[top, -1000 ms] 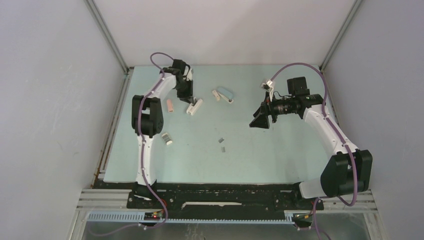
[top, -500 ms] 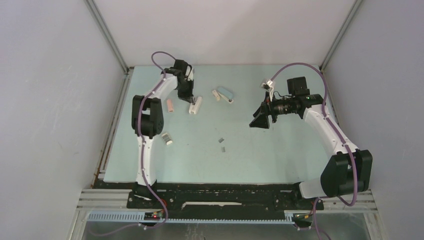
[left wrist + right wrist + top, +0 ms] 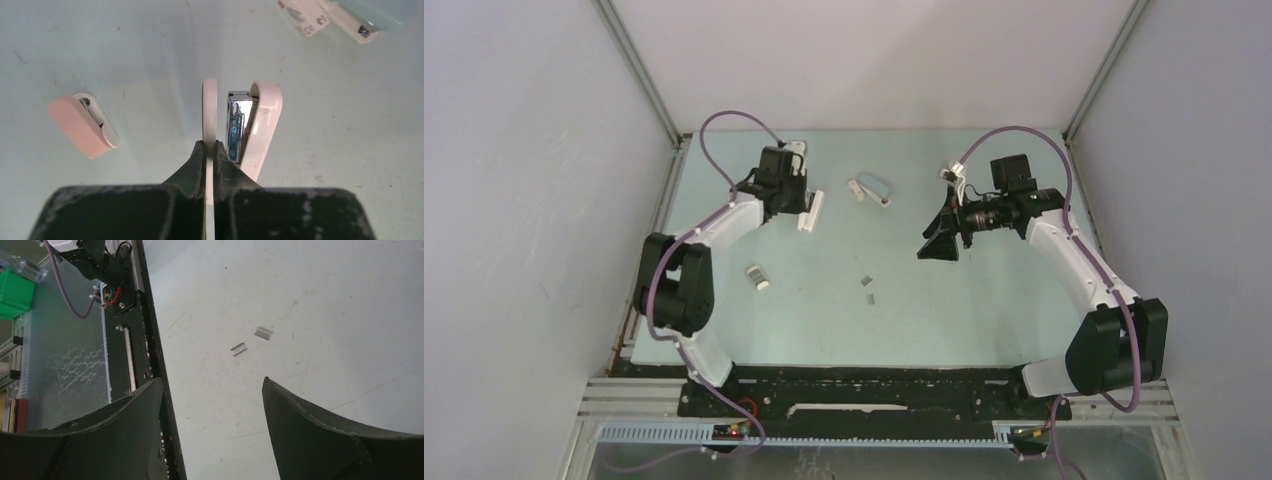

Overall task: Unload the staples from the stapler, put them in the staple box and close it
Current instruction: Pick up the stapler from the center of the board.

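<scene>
In the left wrist view my left gripper is shut on a thin white flap of the white stapler, which stands splayed open with its shiny metal magazine showing. The top view places that stapler at the back left, with the left gripper against it. Two tiny grey staples lie mid-table. They also show in the right wrist view as staples beyond the fingers. My right gripper hovers open and empty at the right; the right wrist view shows this gripper with bare table between its fingers.
A pink stapler lies left of the held one. A teal stapler and a small white printed box sit at the back centre. Another small stapler lies at the left. The black front rail borders the table.
The left gripper has closed on the white stapler's flap. The left arm's elbow has swung down and to the left, and the wrist now covers the pink stapler in the top view. The right arm barely moved.
</scene>
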You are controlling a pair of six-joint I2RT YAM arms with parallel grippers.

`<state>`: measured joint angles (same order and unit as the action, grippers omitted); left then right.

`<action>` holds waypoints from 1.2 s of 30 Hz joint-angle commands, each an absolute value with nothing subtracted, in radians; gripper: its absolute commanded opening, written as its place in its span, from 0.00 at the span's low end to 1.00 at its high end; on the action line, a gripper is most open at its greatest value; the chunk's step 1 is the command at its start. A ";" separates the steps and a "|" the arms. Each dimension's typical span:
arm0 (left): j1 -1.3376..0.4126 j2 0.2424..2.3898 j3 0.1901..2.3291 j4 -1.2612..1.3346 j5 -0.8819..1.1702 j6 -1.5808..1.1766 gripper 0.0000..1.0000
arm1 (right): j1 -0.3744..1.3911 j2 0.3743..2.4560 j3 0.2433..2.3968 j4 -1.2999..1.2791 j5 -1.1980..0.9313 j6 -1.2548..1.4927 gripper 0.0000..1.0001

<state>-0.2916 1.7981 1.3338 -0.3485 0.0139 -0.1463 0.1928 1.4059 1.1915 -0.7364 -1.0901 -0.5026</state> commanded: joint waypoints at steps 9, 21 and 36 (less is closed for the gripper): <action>-0.459 1.499 0.936 0.171 -0.244 -0.066 0.00 | 0.224 1.407 1.163 -0.690 -1.135 -0.486 0.83; -0.516 1.290 0.665 0.360 -0.222 -0.216 0.00 | 0.268 1.297 0.957 -0.366 -1.114 -0.457 0.83; -0.571 1.149 0.441 0.576 -0.127 -0.473 0.00 | 0.384 1.247 0.821 0.128 -1.065 -0.340 0.93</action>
<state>-0.5381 1.1904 0.4824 0.4313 -0.1528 -0.3748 0.3607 1.2346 0.7952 0.0334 -1.0981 -0.4065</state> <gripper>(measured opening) 0.026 0.930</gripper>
